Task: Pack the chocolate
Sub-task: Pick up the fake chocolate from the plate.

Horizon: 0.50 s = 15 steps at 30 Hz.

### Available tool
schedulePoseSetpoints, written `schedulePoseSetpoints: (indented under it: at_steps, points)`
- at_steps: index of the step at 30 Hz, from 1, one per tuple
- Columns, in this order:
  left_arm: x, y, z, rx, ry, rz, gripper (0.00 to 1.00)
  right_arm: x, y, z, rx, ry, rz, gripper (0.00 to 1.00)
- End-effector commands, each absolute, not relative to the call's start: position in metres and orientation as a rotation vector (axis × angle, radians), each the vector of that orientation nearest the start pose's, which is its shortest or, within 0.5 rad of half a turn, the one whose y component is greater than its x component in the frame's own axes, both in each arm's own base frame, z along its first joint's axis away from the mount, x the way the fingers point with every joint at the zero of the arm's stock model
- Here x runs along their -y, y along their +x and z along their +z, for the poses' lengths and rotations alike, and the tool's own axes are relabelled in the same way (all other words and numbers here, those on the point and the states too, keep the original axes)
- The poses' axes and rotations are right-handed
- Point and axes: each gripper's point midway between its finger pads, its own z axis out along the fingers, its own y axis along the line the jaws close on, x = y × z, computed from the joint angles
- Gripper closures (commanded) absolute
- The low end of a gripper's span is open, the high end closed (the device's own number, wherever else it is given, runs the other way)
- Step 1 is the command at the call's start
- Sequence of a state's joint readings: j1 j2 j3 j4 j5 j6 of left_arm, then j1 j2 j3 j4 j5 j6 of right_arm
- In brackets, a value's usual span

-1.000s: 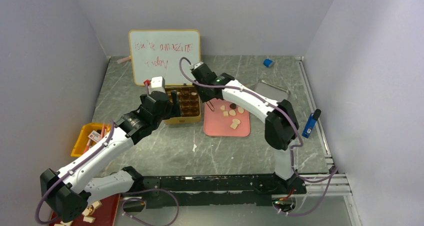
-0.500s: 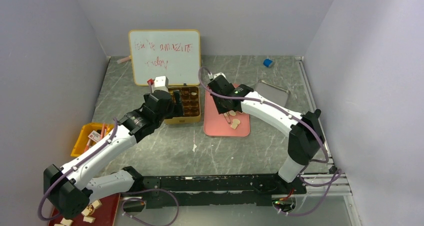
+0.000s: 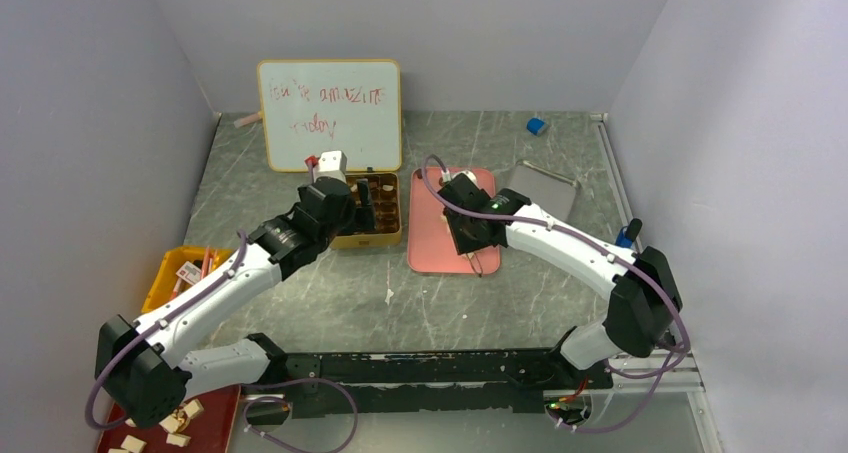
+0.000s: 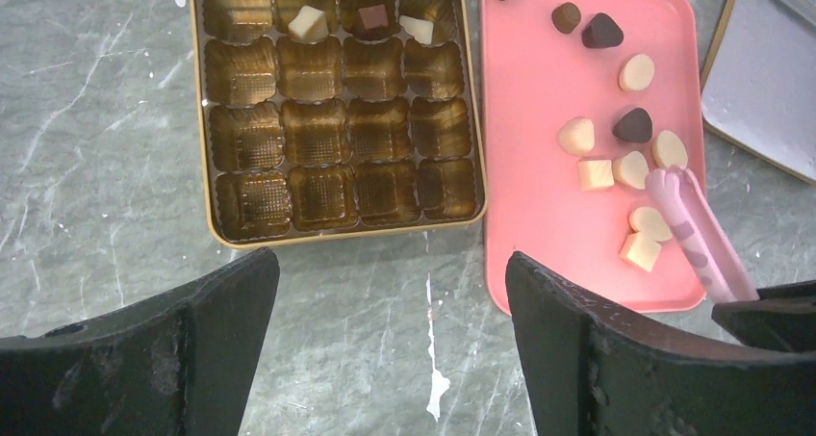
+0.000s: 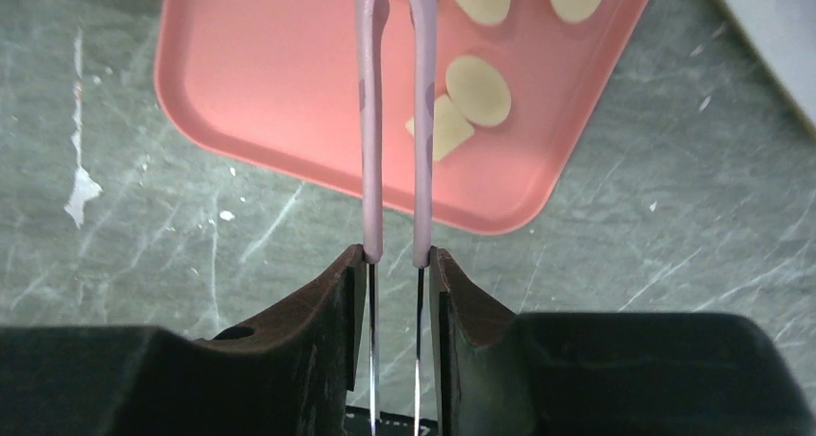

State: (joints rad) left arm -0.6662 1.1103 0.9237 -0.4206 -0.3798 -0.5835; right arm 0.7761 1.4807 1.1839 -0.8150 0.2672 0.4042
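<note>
Writing is found on one item, the whiteboard [image 3: 328, 113], which stands at the far side of the tabletop [image 3: 330, 293]. It carries two lines of handwriting in red marker. The upper line reads approximately "You're amazing" and the lower line reads "today". The strokes are faint, and the first word is only partly legible. A small printed card [image 3: 188, 271] in the yellow bin [image 3: 158, 285] bears marks too small to read.

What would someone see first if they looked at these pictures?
A bright pink tray of brown and tan chocolates sits mid-table, just beside a gold box with three pieces in its far row. The right arm's fingers pinch pink tweezers over the tray, and a whiteboard with red scribble stands behind the box.
</note>
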Motion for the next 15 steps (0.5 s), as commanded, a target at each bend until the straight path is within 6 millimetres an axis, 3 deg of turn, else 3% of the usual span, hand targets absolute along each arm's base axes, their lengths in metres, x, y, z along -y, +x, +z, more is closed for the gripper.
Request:
schedulePoseSetpoints:
  at_steps: [1,15]
  points:
    - [0.184,0.298,0.205,-2.105,-0.112,-0.371,0.07,-0.202,0.236,0.121,-2.616,-0.374,0.091,0.68]
    - [0.184,0.3,0.206,-2.104,-0.125,-0.367,0.07,-0.21,0.231,0.097,-2.666,-0.393,0.115,0.6]
